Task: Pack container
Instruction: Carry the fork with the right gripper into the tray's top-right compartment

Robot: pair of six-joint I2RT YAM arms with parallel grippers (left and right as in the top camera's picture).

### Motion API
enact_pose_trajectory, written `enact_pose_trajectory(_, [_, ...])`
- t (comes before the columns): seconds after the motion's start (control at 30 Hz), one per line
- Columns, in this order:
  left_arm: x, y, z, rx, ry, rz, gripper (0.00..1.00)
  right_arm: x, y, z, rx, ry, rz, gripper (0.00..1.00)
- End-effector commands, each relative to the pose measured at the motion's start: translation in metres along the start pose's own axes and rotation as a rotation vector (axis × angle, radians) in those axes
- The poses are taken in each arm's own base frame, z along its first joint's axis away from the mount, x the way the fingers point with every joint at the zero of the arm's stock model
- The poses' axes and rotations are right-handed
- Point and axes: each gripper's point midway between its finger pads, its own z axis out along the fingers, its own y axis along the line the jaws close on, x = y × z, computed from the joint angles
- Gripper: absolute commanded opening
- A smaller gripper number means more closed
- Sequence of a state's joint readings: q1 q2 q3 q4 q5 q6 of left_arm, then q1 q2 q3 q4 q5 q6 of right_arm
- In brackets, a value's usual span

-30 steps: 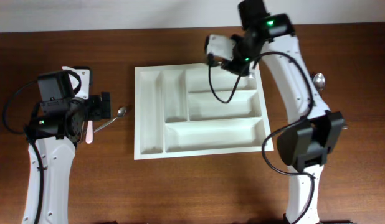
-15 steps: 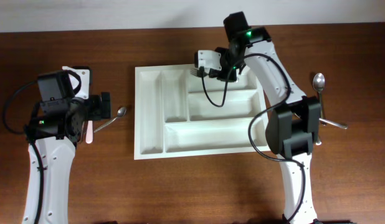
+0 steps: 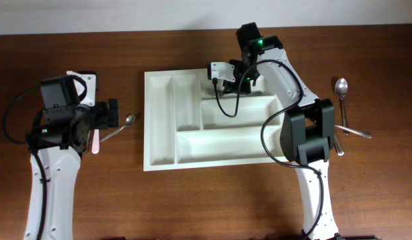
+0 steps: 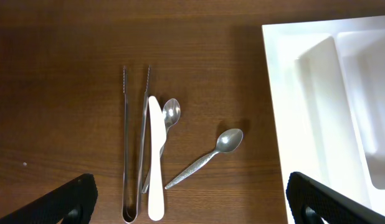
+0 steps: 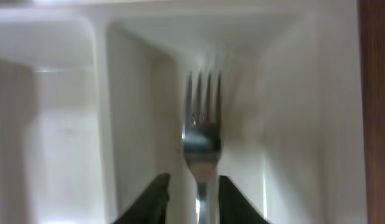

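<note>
The right gripper (image 5: pixel 194 186) had its fingers drawn in close on either side of the handle of a metal fork (image 5: pixel 202 118), which it had just let go, tines forward. From overhead the gripper hung above the far wide compartment of the container (image 3: pixel 159 120). The wrist view was too blurred to tell whether the tines touched the floor of that compartment. The fork looked stiff, thin and slick, so a grip on the handle seemed right, though it could probably twist between the pads. The container lay flat on the tabletop (image 3: pixel 73 200) between the two arms, and every compartment visible from overhead was bare. It was judged light, rigid and smooth-bottomed, likely to slide if a utensil or finger pushed on a divider. Its raised outer rim seemed the one place to pinch it, should it need steadying. The left gripper (image 4: pixel 189 190) was spread wide and held nothing. It hovered over the cutlery lying on the left-arm side of the container: tongs (image 4: pixel 133 143), a white knife (image 4: pixel 155 162) with a plain spoon (image 4: pixel 171 112) beside it, and a patterned spoon (image 4: pixel 211 155) nearer the container's rim. On the opposite side of the container lay another spoon (image 3: pixel 341 87) and more metal pieces (image 3: pixel 353 131), too small to name.
</note>
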State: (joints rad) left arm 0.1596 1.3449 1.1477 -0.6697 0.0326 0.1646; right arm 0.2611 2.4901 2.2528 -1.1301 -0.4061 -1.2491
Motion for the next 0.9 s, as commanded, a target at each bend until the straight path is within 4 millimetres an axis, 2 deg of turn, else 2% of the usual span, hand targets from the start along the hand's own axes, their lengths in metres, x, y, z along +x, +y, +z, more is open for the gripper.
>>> enact_pose_trajectory(0.0, [-0.006,0.003,-0.002,-0.011,-0.011,0.011,0.99,-0.019,-0.019,-0.059,0.125,-0.023,0.097,0.35])
enact_pose_trajectory(0.03, [-0.006,0.003,-0.002,-0.010,-0.011,0.011,0.99,-0.022,-0.026,-0.087,0.178,-0.033,0.172,0.42])
enact_pose_trajectory(0.13, [-0.006,0.003,-0.002,-0.010,-0.011,0.011,0.99,-0.021,-0.035,-0.154,0.282,-0.079,0.367,0.53])
enact_pose_trajectory(0.23, [-0.006,0.003,-0.002,-0.011,-0.011,0.011,0.99,-0.003,-0.035,-0.227,0.384,-0.138,0.598,0.66])
enact_pose_trajectory(0.3, [-0.006,0.003,-0.002,-0.010,-0.011,0.011,0.99,0.024,-0.033,-0.274,0.461,-0.166,0.725,0.68])
enact_pose_trajectory(0.37, [-0.006,0.003,-0.002,-0.010,-0.011,0.011,0.99,0.058,-0.034,-0.305,0.526,-0.183,0.844,0.68])
enact_pose_trajectory(0.4, [-0.006,0.003,-0.002,-0.010,-0.011,0.011,0.99,0.091,-0.035,-0.321,0.563,-0.193,0.962,0.68])
enact_pose_trajectory(0.43, [-0.006,0.003,-0.002,-0.010,-0.011,0.011,0.99,0.118,-0.034,-0.327,0.580,-0.198,1.059,0.68])
enact_pose_trajectory(0.53, [-0.006,0.003,-0.002,-0.010,-0.011,0.011,0.99,0.193,-0.027,-0.326,0.578,-0.201,1.359,0.64])
enact_pose_trajectory(0.63, [-0.006,0.003,-0.002,-0.010,-0.011,0.011,0.99,0.248,-0.007,-0.299,0.489,-0.172,1.623,0.63])
enact_pose_trajectory(0.7, [-0.006,0.003,-0.002,-0.010,-0.011,0.011,0.99,0.266,0.011,-0.273,0.398,-0.121,1.704,0.63])
enact_pose_trajectory(0.87, [-0.006,0.003,-0.002,-0.010,-0.011,0.011,0.99,0.289,0.046,-0.213,0.247,0.001,1.780,0.63])
